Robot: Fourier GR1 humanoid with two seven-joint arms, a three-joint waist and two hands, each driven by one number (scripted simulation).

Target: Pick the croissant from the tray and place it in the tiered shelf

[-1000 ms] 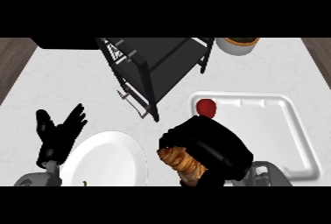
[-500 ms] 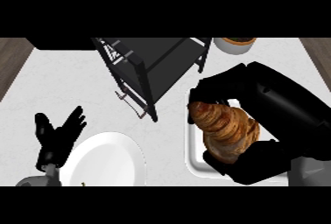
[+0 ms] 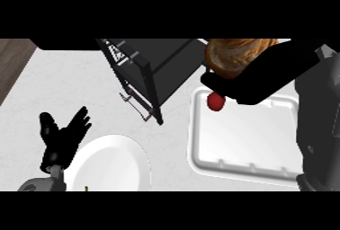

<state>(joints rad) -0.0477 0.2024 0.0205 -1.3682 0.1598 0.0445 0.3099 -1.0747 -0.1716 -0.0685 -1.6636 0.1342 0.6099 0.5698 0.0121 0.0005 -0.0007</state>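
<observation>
Clasping one croissant (image 3: 235,56), right hand (image 3: 266,83)

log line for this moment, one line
right hand: shut on croissant | croissant: off tray, near tiered shelf | left hand: open, resting

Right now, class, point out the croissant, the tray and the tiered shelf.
croissant (image 3: 234,57), head view, on its browned crust.
tray (image 3: 246,143), head view, on its bare white floor.
tiered shelf (image 3: 169,60), head view, on its dark top panel.
</observation>
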